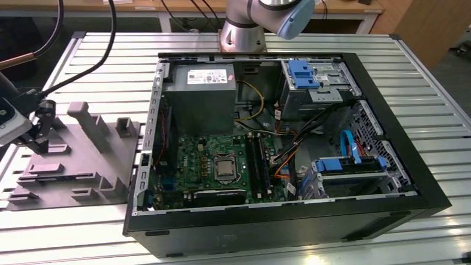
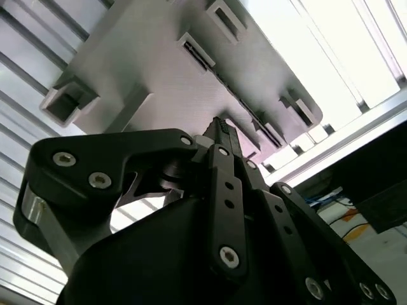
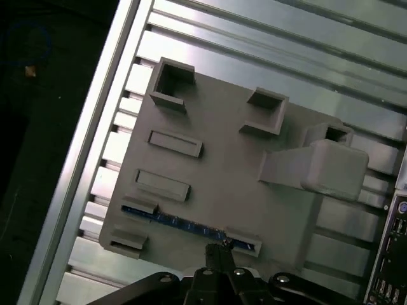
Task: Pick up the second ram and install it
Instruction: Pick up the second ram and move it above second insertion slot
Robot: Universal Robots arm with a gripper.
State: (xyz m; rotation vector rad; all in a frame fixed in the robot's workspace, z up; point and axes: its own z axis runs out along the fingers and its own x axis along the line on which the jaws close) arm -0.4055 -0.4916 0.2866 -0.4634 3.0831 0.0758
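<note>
Closed, empty jaws hang just above the ram [image 3: 175, 221], which lies lengthwise in the gray holder's [image 3: 219, 168] edge slot.

No word or number could be read with certainty. In the exterior view, a white label [image 1: 208, 76] with small dark print sat on the grey power supply [image 1: 198, 105], but its letters were too small to make out. On the second ram [image 3: 181, 223], lying in the grey holder [image 3: 222, 171] in the first wrist view, no print was legible either.
</note>
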